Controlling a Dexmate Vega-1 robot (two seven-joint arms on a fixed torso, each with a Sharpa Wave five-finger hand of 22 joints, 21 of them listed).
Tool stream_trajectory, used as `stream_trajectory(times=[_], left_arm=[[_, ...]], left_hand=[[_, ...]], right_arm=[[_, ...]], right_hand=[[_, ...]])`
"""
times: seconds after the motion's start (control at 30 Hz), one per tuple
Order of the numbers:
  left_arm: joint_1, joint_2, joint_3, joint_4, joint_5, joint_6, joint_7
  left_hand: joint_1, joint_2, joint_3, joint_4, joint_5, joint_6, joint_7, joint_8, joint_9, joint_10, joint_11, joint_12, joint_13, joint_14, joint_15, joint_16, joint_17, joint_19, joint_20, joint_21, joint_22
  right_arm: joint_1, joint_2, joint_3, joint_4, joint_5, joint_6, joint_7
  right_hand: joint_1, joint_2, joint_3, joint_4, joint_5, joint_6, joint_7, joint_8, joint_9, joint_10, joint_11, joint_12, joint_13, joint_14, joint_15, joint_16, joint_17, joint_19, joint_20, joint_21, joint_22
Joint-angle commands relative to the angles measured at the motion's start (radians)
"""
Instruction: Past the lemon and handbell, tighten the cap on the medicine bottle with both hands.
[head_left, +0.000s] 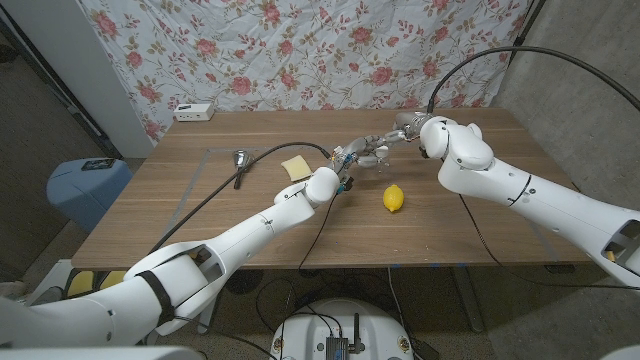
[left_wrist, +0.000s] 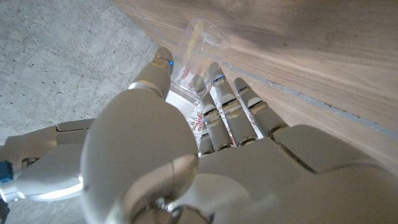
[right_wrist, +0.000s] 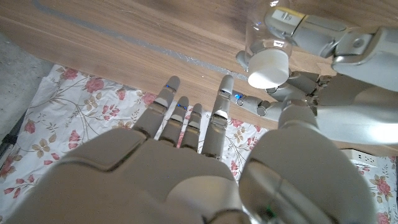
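**Left hand grips the clear bottle above the desk; right hand spread beside its white cap**

The left arm runs from the near left corner diagonally up to mid-desk, where the left hand (head_left: 343, 170) is wrapped around the medicine bottle (left_wrist: 198, 53), thumb on one side and fingers (left_wrist: 219, 93) on the other. The bottle is transparent, smooth-walled plastic; what it contains cannot be made out. The lemon (head_left: 394, 198), a plain yellow oval, lies on the desk (head_left: 200, 215) just right of that hand and nearer the robot.

The right arm comes in from the right edge and bends at a rounded white joint, reaching the right hand (head_left: 385, 140) toward the bottle from the far side. In the right wrist view that hand's fingers (right_wrist: 219, 118) are extended and apart, grasping nothing, with the round white cap (right_wrist: 268, 66) close beyond them on the bottle's end.

Further left on the brown wood-grain desk lie a pale yellow square piece (head_left: 296, 167) and the metal handbell (head_left: 241, 158) with its dark handle. A white box (head_left: 194, 111) sits at the far edge, before a flowered cloth (head_left: 300, 50).
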Motion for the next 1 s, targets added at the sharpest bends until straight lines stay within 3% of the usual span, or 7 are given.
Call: stream_trajectory(times=[0.03, 0.53, 0.77, 1.0], left_arm=[[-0.003, 0.002, 0.002, -0.004, 0.003, -0.001, -0.006], [0.002, 0.005, 0.002, -0.015, 0.005, 0.006, -0.004], [0.002, 0.006, 0.002, -0.016, 0.004, 0.007, -0.007], [0.003, 0.006, 0.002, -0.015, 0.003, 0.007, -0.008]], left_hand=[[0.007, 0.015, 0.077, 0.074, 0.006, 0.003, -0.008, 0.003, 0.003, 0.035, -0.028, 0.006, 0.006, 0.020, -0.061, 0.003, 0.004, 0.002, 0.004, -0.001, 0.001], [0.007, 0.015, 0.077, 0.074, 0.006, 0.003, -0.008, 0.003, 0.003, 0.034, -0.027, 0.006, 0.006, 0.019, -0.062, 0.002, 0.004, 0.001, 0.004, -0.001, 0.001], [0.007, 0.017, 0.077, 0.075, 0.006, 0.003, -0.008, 0.003, 0.003, 0.035, -0.027, 0.006, 0.006, 0.021, -0.062, 0.004, 0.004, 0.001, 0.004, -0.001, 0.001], [0.006, 0.017, 0.078, 0.076, 0.006, 0.002, -0.009, 0.002, 0.003, 0.036, -0.028, 0.006, 0.006, 0.020, -0.061, 0.003, 0.004, 0.001, 0.004, -0.001, 0.001]], right_arm=[[0.020, -0.027, 0.015, -0.013, 0.045, 0.042, 0.083], [0.060, -0.033, 0.003, -0.003, 0.060, 0.066, 0.173], [0.064, -0.029, -0.002, 0.004, 0.054, 0.071, 0.182], [0.055, -0.027, 0.003, 0.006, 0.054, 0.076, 0.172]], right_hand=[[0.030, 0.001, 0.010, -0.019, -0.004, -0.064, -0.006, 0.000, 0.006, -0.038, 0.003, -0.002, 0.003, -0.024, 0.008, -0.003, -0.001, -0.017, 0.009, 0.000, 0.002], [0.140, -0.001, 0.055, -0.048, -0.014, -0.220, -0.008, 0.003, 0.008, -0.148, 0.010, -0.001, 0.004, -0.099, 0.045, -0.005, -0.001, -0.068, 0.028, -0.002, 0.000], [0.173, 0.004, 0.071, -0.053, -0.013, -0.237, -0.014, 0.007, 0.008, -0.164, 0.003, 0.000, 0.004, -0.109, 0.044, -0.003, -0.001, -0.070, 0.028, -0.001, -0.001], [0.232, 0.006, 0.095, -0.058, -0.013, -0.214, -0.054, 0.027, 0.008, -0.167, 0.006, 0.008, 0.004, -0.113, 0.031, 0.001, -0.001, -0.071, 0.017, 0.002, -0.002]])
